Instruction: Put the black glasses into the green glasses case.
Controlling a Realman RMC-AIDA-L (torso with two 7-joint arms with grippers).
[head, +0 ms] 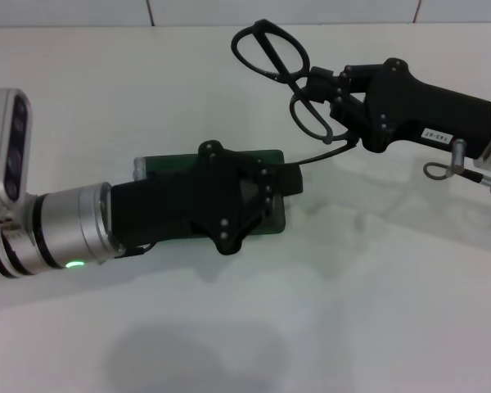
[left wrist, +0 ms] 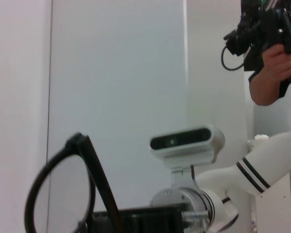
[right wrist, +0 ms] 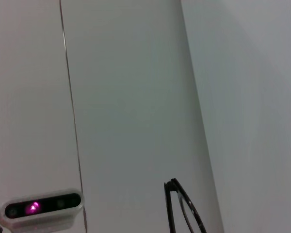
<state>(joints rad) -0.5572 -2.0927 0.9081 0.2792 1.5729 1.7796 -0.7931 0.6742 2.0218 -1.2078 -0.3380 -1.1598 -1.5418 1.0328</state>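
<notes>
The black glasses (head: 266,49) hang in the air at the back centre, pinched near one lens by my right gripper (head: 323,97), which is shut on them. One temple arm (head: 331,150) trails down toward the case. The glasses also show in the left wrist view (left wrist: 93,162) and the right wrist view (right wrist: 177,208). The green glasses case (head: 159,164) lies on the white table (head: 352,311), mostly hidden under my left gripper (head: 290,182). That gripper is in the air above the case, its shut fingers at the tip of that temple arm. I cannot tell how far the lid is open.
The white tabletop stretches all round the case. A tiled wall edge (head: 229,12) runs along the back. A small cable loop (head: 440,169) hangs from my right wrist. A person holding a dark device (left wrist: 271,43) stands in the left wrist view.
</notes>
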